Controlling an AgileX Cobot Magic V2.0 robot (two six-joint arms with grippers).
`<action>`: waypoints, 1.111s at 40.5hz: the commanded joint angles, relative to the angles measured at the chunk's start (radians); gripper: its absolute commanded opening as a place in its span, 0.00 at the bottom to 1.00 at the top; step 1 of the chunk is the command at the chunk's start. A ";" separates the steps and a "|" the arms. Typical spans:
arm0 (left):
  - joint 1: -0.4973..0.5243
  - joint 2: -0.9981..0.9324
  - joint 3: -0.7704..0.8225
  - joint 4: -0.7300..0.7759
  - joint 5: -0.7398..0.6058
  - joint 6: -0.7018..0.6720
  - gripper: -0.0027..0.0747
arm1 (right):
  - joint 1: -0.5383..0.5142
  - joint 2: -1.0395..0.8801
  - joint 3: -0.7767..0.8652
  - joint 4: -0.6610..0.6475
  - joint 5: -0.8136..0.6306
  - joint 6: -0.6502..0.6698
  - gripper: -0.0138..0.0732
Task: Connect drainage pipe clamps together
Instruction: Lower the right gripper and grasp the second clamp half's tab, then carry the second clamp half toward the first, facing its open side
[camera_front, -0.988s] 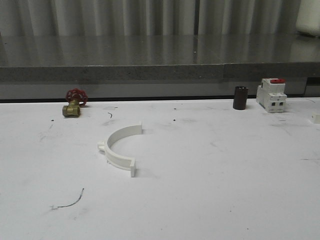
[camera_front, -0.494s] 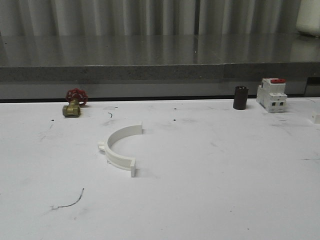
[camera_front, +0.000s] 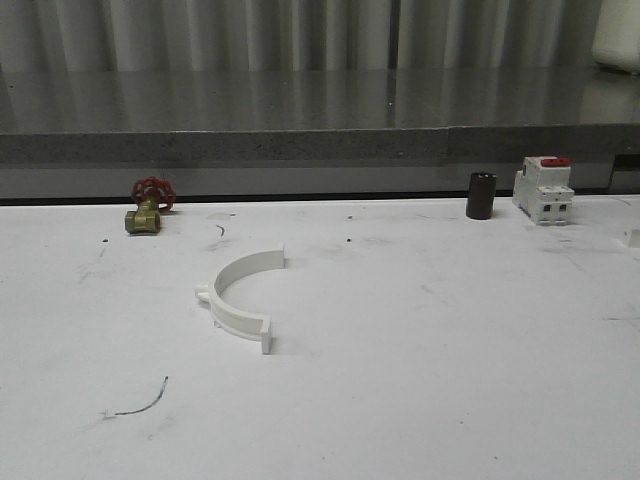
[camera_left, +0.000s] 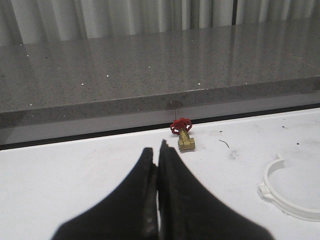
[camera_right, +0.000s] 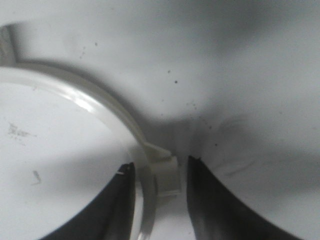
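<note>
One white drainage pipe clamp (camera_front: 238, 321), a half-ring with a side lug, lies flat on the white table left of centre in the front view; its open side faces right. It also shows in the left wrist view as a curved clamp (camera_left: 292, 209), apart from my left gripper (camera_left: 157, 150), which is shut on nothing above the table. In the right wrist view a second clamp half (camera_right: 100, 107) lies under my right gripper (camera_right: 160, 163). That gripper is open, its two fingers standing either side of the band and its lug (camera_right: 167, 172), with a gap showing beside the lug.
A brass valve with a red handwheel (camera_front: 148, 207) sits at the back left. A dark cylinder (camera_front: 481, 196) and a white switch with a red top (camera_front: 543, 190) stand at the back right. A grey stone ledge (camera_front: 320, 145) bounds the far side.
</note>
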 joint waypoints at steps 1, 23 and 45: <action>-0.002 0.008 -0.027 0.010 -0.071 -0.007 0.01 | -0.006 -0.055 -0.031 -0.011 -0.008 -0.011 0.36; -0.002 0.008 -0.027 0.010 -0.071 -0.007 0.01 | -0.006 -0.066 -0.031 0.028 0.072 -0.011 0.27; -0.002 0.008 -0.027 0.010 -0.071 -0.007 0.01 | 0.196 -0.145 -0.031 -0.041 0.147 0.179 0.27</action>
